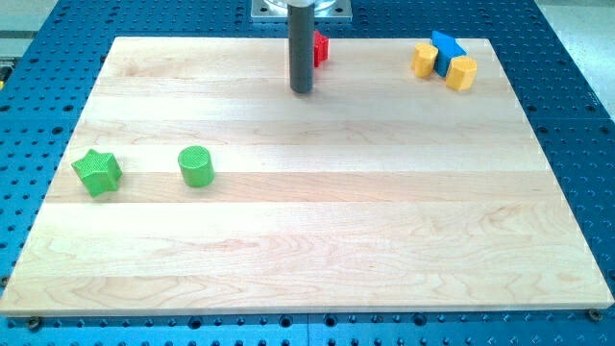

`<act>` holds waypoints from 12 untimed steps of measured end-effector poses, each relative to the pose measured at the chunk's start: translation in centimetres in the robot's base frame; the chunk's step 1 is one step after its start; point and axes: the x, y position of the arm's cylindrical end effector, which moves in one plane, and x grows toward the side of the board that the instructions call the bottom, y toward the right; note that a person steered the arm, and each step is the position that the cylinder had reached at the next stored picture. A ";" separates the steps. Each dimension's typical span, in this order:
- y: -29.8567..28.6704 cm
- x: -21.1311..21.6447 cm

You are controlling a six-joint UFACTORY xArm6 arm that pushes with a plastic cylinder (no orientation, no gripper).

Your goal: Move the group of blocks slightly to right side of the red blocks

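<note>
Rod upright near the view's top, my tip [302, 91] on the worktop [317, 231], just left of the half-hidden red block [321, 47]; it grasps nothing.

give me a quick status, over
My tip just left of the red block. Yellow-blue group at top right, untouched. Nothing between them.
</note>
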 end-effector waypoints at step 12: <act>18.9 8.6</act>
